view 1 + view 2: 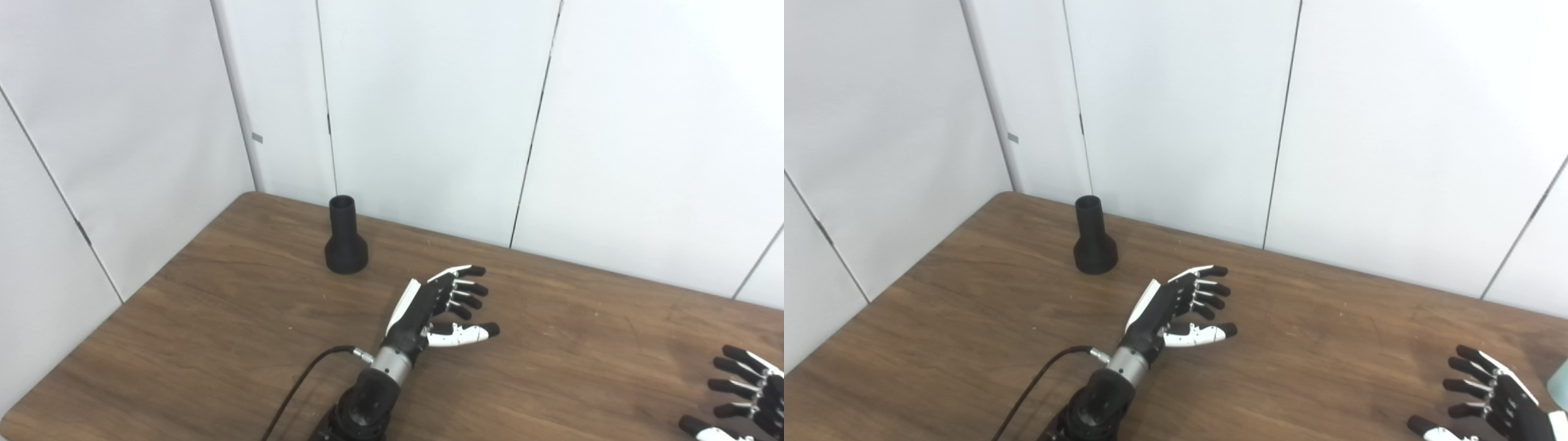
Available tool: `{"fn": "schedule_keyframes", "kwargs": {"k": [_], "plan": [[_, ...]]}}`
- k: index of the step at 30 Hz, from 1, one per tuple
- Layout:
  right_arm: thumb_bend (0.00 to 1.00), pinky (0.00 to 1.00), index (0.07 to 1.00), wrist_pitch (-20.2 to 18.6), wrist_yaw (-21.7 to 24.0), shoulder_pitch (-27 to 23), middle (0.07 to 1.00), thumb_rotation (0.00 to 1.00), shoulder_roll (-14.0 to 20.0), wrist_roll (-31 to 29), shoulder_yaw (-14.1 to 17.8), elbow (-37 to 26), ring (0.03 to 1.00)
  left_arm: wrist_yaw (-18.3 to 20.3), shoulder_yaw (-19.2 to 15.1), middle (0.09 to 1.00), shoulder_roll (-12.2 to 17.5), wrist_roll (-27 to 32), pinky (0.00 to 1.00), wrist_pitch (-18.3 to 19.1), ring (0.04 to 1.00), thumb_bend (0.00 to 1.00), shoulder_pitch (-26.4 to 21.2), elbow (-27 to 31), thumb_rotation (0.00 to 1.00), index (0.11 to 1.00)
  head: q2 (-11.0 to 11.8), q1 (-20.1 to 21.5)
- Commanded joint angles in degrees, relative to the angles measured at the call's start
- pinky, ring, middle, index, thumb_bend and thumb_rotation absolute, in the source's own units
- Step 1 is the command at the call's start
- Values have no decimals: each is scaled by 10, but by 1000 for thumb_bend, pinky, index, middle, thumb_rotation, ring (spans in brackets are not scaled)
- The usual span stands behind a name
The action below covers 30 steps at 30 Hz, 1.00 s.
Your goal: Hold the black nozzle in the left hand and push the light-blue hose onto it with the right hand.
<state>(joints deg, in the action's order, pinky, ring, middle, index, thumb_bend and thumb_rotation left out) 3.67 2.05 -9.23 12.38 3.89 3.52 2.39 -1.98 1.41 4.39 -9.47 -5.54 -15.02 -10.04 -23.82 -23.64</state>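
Note:
The black nozzle (345,236) stands upright on its wide base at the back left of the wooden table (184,318); it also shows in the right eye view (1094,235). My left hand (441,304) is open and empty over the table's middle, to the right of the nozzle and nearer to me, apart from it. My right hand (1488,395) is open and empty at the bottom right, fingers spread. A sliver of light-blue hose (1560,375) shows at the right edge of the right eye view, just right of my right hand.
White wall panels (429,110) close off the table at the back and on the left. A black cable (300,386) runs from my left wrist toward the bottom edge.

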Motion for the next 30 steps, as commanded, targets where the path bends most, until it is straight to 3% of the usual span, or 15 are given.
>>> {"fn": "schedule_keyframes", "kwargs": {"k": [1,11,14,19,25,30], "plan": [[629,471,782,32,-1,-22,760,0,4,-4,2,-11,665,-11,-8,666,8,-5,555,-15,630,662,-14,32,14,699,-1,3],[639,454,773,28,1,-25,752,0,2,-19,5,-7,650,-15,-31,667,44,-37,573,10,651,658,-3,121,29,673,2,-6],[634,458,776,32,-2,-27,756,0,3,-12,3,-2,655,-8,-37,690,92,-81,578,15,663,679,-18,148,37,710,5,-5],[630,461,779,39,-1,-29,759,0,4,-7,1,4,659,3,-53,707,136,-100,569,43,681,691,-38,176,40,736,5,-5],[628,475,782,40,5,-31,759,0,8,-14,3,10,659,3,-75,726,192,-122,596,55,700,698,-68,167,73,762,4,-9],[623,485,786,37,3,-32,764,0,8,-9,2,11,666,-20,-96,820,222,-121,695,36,814,711,-89,121,154,832,5,-10]]}}
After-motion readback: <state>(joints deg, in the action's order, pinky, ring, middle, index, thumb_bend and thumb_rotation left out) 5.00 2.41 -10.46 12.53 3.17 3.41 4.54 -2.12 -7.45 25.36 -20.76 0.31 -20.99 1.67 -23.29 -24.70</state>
